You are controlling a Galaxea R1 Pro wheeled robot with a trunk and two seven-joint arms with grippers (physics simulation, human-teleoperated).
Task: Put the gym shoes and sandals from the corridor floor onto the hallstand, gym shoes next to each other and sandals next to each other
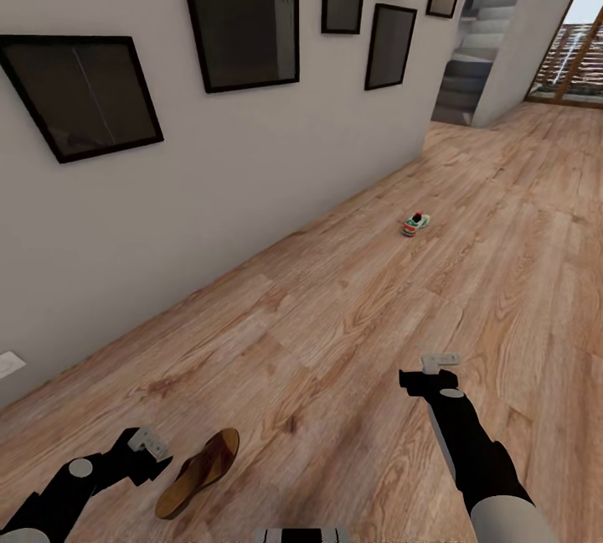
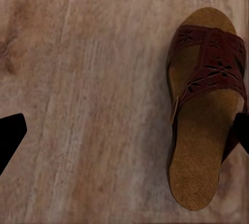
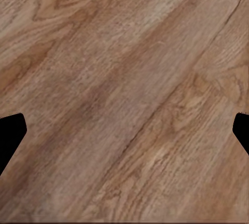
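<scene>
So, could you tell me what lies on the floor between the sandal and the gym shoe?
Nothing: in the head view, only bare floor separates the sandal near the left hand from the gym shoe farther down the corridor.

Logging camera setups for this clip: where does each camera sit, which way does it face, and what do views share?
Head view: on the robot's head, facing forward and down the corridor floor; both arms, left tool, right tool, a gym shoe far ahead.
Left wrist view: on the left arm, looking down at a sandal; dark fingertips at the edges.
Right wrist view: on the right arm, facing bare planks; fingertips at the edges.
Shared: the head and left wrist views both show the sandal.
</scene>
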